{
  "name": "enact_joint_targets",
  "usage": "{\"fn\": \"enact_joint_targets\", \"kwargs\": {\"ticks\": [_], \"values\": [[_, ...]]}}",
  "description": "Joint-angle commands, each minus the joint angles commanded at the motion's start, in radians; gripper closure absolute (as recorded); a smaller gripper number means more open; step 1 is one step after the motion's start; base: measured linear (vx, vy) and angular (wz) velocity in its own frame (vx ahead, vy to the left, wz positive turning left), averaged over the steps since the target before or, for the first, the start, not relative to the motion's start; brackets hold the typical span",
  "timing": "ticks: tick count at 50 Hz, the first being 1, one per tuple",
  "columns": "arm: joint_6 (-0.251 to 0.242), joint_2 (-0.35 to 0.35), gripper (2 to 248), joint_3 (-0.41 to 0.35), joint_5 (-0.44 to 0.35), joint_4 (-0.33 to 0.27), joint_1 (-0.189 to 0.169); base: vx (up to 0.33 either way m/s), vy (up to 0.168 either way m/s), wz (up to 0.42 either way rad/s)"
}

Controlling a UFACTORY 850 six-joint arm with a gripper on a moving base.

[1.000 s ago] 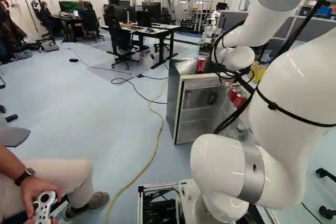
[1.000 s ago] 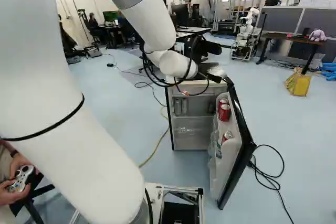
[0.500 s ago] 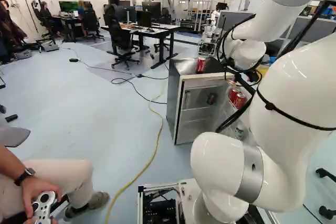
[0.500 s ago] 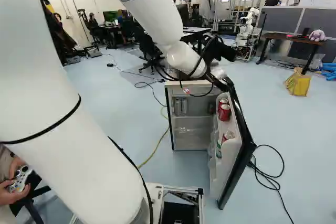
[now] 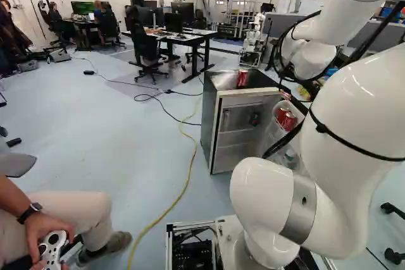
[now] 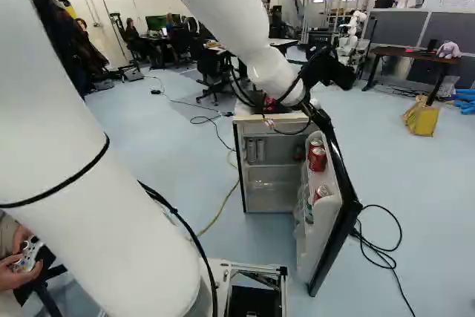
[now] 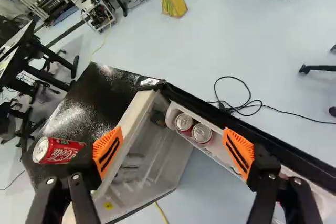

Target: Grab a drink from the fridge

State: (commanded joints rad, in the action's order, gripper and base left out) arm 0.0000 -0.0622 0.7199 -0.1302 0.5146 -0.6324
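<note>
White lettering (image 7: pixel 63 153) (brand script) on a red can (image 7: pixel 41 150).

The fridge (image 5: pixel 210 118) stands on the floor (image 5: pixel 126 150), its black top (image 7: pixel 105 90) bearing one upright red can (image 5: pixel 242 78). Two more red cans (image 7: pixel 202 133) sit side by side in its door shelf (image 7: pixel 212 155).

place: robotics lab | another robot (image 5: pixel 252 47) | desk (image 5: pixel 200 32) with monitors (image 5: pixel 183 11) | yellow cable (image 5: pixel 194 150) across floor (image 5: pixel 126 137)

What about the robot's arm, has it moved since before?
Yes. In the right base view, the arm has swung to the right against the fridge, towards its open door.
</note>
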Motion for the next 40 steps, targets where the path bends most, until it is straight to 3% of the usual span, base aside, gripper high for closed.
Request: {"fn": "enact_joint_targets", "kwargs": {"ticks": [40], "values": [[0.000, 0.010, 3, 0.062, 0.099, 0.009, -0.144, 0.000, 0.000, 0.000]]}}
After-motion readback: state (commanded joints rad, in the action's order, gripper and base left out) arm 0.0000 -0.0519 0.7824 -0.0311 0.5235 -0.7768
